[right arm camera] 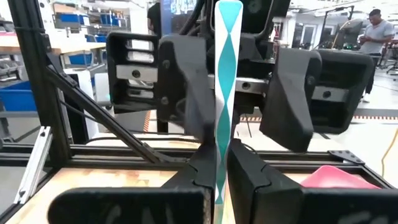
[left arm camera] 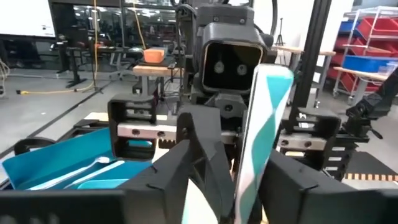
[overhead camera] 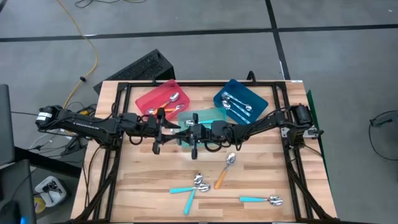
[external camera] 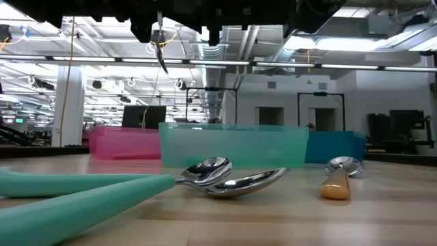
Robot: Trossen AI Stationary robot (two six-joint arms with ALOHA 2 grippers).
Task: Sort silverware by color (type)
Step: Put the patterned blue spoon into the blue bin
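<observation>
While the right gripper point(right arm camera: 217, 180) pinches a teal spoon point(right arm camera: 225, 74), left gripper point(overhead camera: 157, 132) loosely open, red tray point(overhead camera: 149, 99) holding orange spoons point(overhead camera: 169, 99).

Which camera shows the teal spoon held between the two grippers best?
The right wrist view: the teal spoon stands upright, pinched in the right gripper. The left wrist view shows its handle beside the left gripper. From above, arms hide it; the low view misses it.
</observation>
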